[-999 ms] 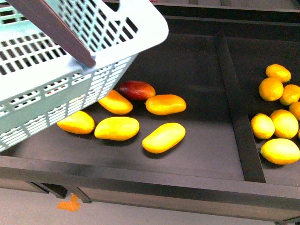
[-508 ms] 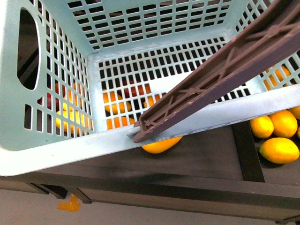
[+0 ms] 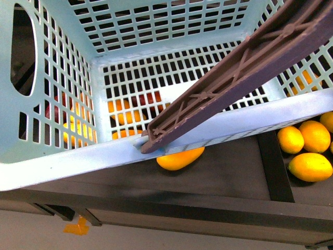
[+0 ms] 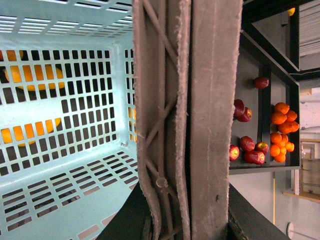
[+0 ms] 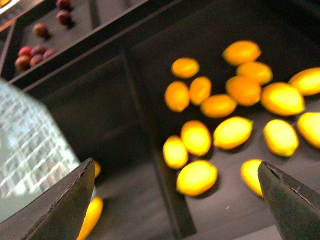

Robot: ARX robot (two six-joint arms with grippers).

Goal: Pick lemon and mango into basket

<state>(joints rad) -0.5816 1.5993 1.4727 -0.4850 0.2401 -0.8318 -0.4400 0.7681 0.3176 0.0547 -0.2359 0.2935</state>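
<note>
Above the mango (image 3: 179, 158), basket (image 3: 62, 169) and handle (image 3: 234, 83)

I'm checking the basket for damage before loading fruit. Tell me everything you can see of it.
The basket is light teal plastic, with slotted walls and floor and an oval grip hole in one wall. It hangs tilted above the dark shelf, open side toward the front camera, nothing inside. Its brown ribbed handle crosses the near rim, gripped by the left hand. No cracks show.

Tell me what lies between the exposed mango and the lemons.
Front view: a dark divider rail stands between the mango under the basket and the lemons; otherwise bare shelf floor.
</note>
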